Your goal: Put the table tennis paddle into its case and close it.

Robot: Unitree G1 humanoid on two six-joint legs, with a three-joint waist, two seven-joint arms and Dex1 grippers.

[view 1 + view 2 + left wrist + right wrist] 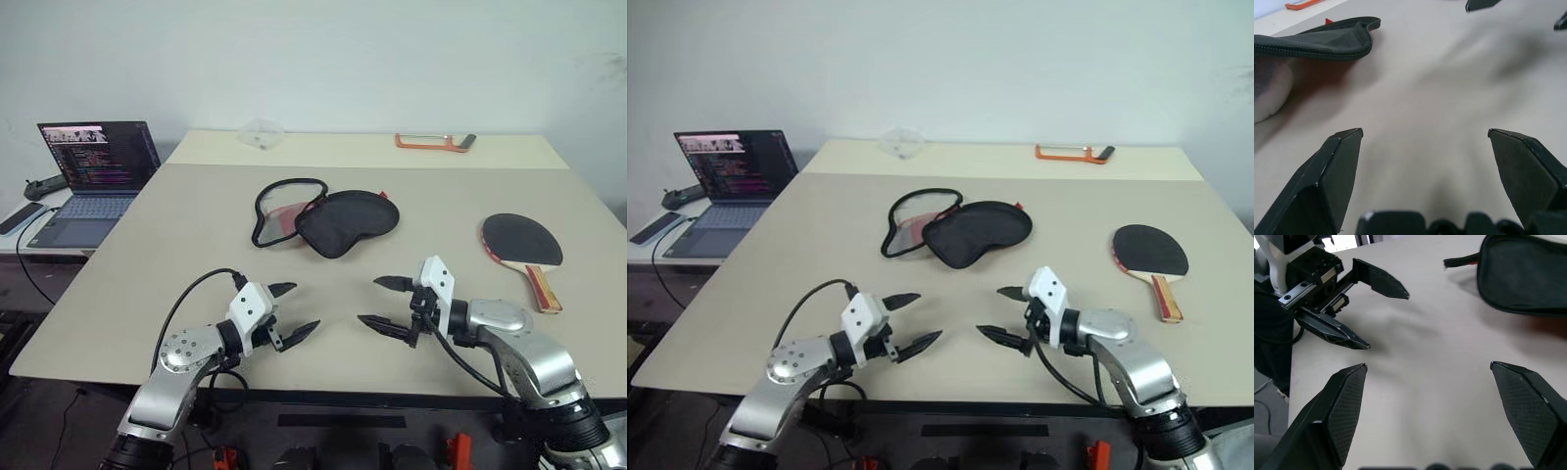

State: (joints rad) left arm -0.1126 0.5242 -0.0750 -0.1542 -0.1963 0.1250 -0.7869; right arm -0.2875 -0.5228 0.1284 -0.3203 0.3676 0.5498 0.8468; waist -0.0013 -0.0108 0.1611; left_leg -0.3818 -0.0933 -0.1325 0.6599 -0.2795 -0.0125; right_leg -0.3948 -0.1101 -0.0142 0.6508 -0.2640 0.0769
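Observation:
The table tennis paddle (pixel 521 242) lies flat at the table's right, black face up, with its wooden handle (pixel 543 288) toward the near edge. Its case (pixel 345 220) lies unzipped at the table's middle, black flap folded over, red lining (pixel 279 213) showing on its left. My left gripper (pixel 292 309) hovers open over the near part of the table, empty. My right gripper (pixel 384 302) faces it, open and empty too. Both are well short of the case; the paddle is off to the right of the right arm. The case edge (pixel 1317 44) appears in the left wrist view.
A laptop (pixel 93 176) stands open on a side desk at the left. An orange-handled tool (pixel 433 143) and a clear plastic piece (pixel 261 132) lie on the far table. The beige table (pixel 176 245) is bare between the grippers and the case.

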